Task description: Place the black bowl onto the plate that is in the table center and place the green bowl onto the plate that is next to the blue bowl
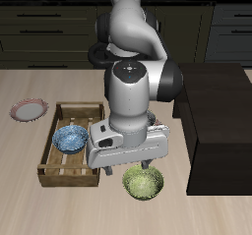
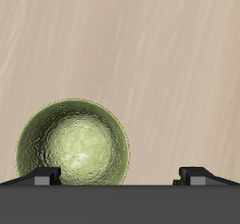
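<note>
The hand is held over the green bowl, pointed straight down at the bench. In the wrist view its two fingertips are seen set wide apart, with nothing between them; the hand is spread and empty. The green bowl is seen there resting on bare wood, not centred in the gap: it lies toward one fingertip, its rim just beside that fingertip, while the other fingertip stands well clear over open bench. That offset is the relation on which the coming grasp is judged to depend. A rim grasp, one finger inside and one outside the wall, would be suited by it, provided the descent is kept vertical. The bowl is round, so no long axis has to be matched.

In the exterior view the arm is seen folded forward from the back of the bench, the wrist low, the forearm and wrist housing hiding little of the bowl. The bowl sits near the front edge, just beside a wooden tray in which the blue bowl rests. A plate with a reddish rim lies beyond the tray, well apart from the hand. A dark block stands on the other side. The black bowl cannot be made out.
</note>
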You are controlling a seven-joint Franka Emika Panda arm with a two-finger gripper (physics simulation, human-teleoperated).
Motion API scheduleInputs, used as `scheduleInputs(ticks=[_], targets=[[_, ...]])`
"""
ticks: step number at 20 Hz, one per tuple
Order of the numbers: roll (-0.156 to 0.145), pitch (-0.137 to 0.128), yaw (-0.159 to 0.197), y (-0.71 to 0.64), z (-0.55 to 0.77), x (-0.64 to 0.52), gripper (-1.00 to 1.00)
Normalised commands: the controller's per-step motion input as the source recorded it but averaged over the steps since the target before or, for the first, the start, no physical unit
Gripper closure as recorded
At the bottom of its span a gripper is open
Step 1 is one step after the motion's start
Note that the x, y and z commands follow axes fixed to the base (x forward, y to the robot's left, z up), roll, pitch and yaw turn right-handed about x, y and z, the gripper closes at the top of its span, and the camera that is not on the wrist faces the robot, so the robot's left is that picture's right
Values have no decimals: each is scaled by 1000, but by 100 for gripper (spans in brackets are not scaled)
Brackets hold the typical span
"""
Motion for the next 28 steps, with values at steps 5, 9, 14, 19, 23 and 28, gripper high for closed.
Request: scheduleInputs(ticks=[5,9,14,19,23,28], targets=[[11,56,52,107,-156,89,-100],[10,46,36,82,-146,97,-100],[12,30,16,152,-206,1,-100],[8,33,8,72,-225,6,-100],[-3,50,5,-4,-406,-9,-100],[10,66,-17,-98,-416,-57,-100]])
